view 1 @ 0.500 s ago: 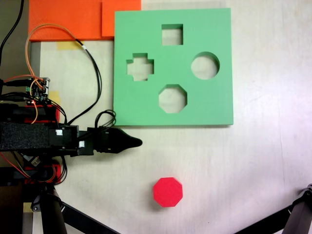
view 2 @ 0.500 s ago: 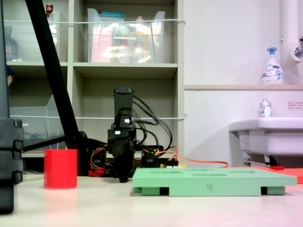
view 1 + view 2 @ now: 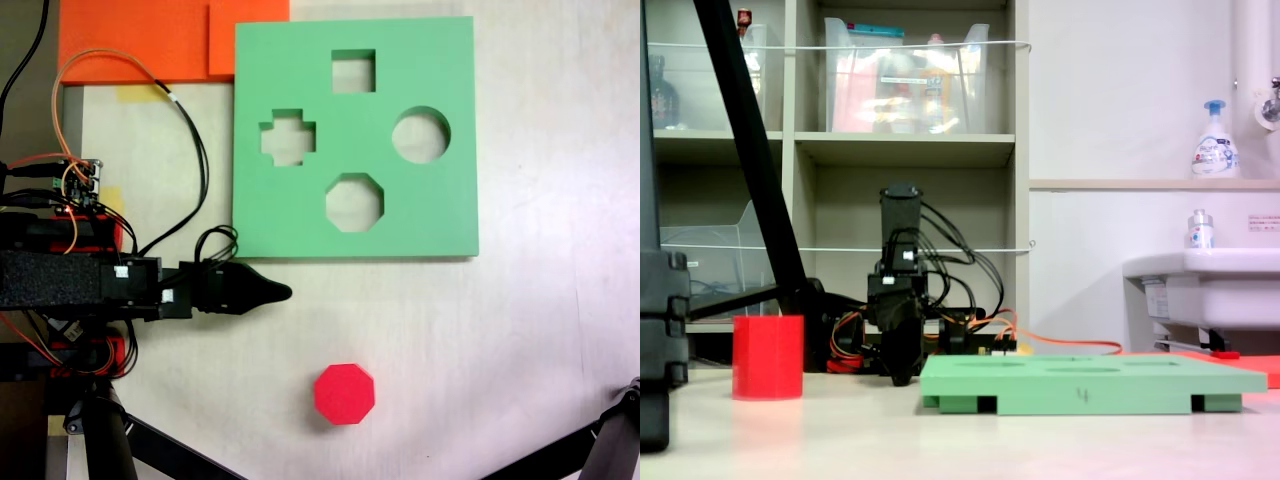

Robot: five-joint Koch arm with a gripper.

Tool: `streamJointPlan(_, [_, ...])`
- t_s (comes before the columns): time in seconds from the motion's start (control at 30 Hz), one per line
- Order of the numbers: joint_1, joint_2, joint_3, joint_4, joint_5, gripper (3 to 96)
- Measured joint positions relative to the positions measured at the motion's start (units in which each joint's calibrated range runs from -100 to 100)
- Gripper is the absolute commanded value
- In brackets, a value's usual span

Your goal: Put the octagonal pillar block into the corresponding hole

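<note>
Nothing has moved since half a second ago: your arm, the block and the board sit exactly where they were.

You are looking at a pale, off-white worktop (image 3: 520,330). An orange foam sheet (image 3: 130,40) lies at the top left of the first exterior view, touching the green board's corner. In the second exterior view, open shelving (image 3: 900,150) with clear storage bins stands behind the arm, and a white sink (image 3: 1210,285) with a soap bottle (image 3: 1214,140) on a ledge above it is at the second exterior view's right.

The green foam board (image 3: 440,215) lies flat, with its eight-sided hole (image 3: 354,202) nearest the board's lower edge in the first exterior view.

The red octagonal pillar block (image 3: 345,394) stands upright on the bare worktop, below the board and well apart from it.

Your gripper (image 3: 275,292) points toward the first exterior view's right, just below the board's lower left corner. Its jaws look pressed together into a single dark tip, holding nothing and touching neither block nor board.
</note>
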Motion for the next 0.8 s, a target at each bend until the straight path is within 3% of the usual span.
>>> streamJointPlan(0.53, [-2.59,0.00,0.00,-0.10,0.83,50.1])
streamJointPlan(0.8, [-5.62,0.00,-0.20,-0.78,26.18,48.9])
